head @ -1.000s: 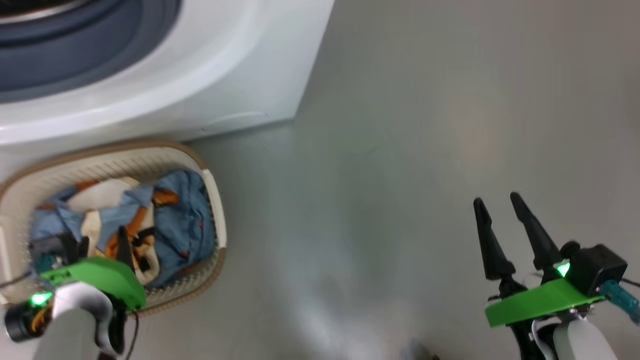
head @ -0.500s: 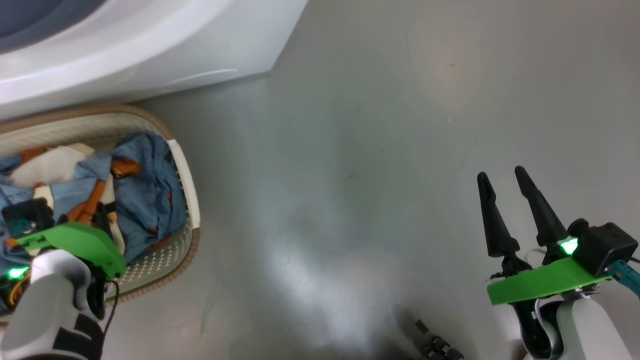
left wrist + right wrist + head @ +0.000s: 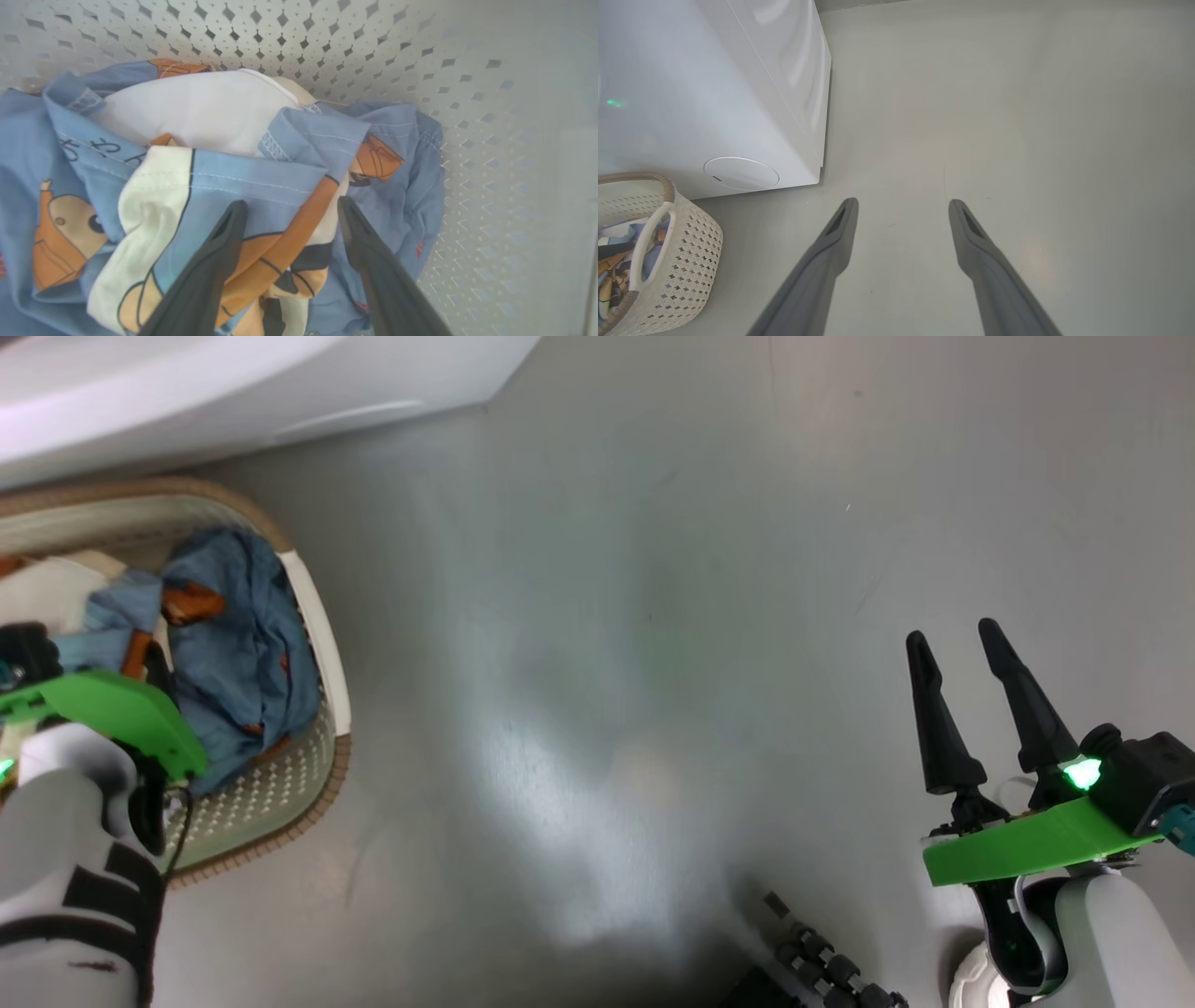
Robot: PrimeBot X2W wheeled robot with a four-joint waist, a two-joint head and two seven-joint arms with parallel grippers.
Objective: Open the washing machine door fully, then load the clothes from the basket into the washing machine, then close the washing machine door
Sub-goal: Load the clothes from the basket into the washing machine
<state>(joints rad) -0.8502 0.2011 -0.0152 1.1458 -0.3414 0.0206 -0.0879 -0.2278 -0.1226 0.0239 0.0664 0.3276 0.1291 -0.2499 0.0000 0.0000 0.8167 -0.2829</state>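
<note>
Loading has barely begun: the clothes [image 3: 201, 112] lie bundled in the basket [image 3: 467, 93], which stands on the floor [image 3: 1017, 116] just beside the washing machine [image 3: 691, 84]. The left gripper [image 3: 290, 203] is poised at the fabric, fingers spread and pinching nothing, while the right gripper [image 3: 901, 201] hangs spread over bare floor. Lifting, loading and shutting the machine appear left to do.

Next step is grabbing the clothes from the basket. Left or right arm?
Left. The left gripper is open inside the basket, its fingers straddling a fold of the clothes. The right gripper, also open, hangs over bare floor, away from the basket.
</note>
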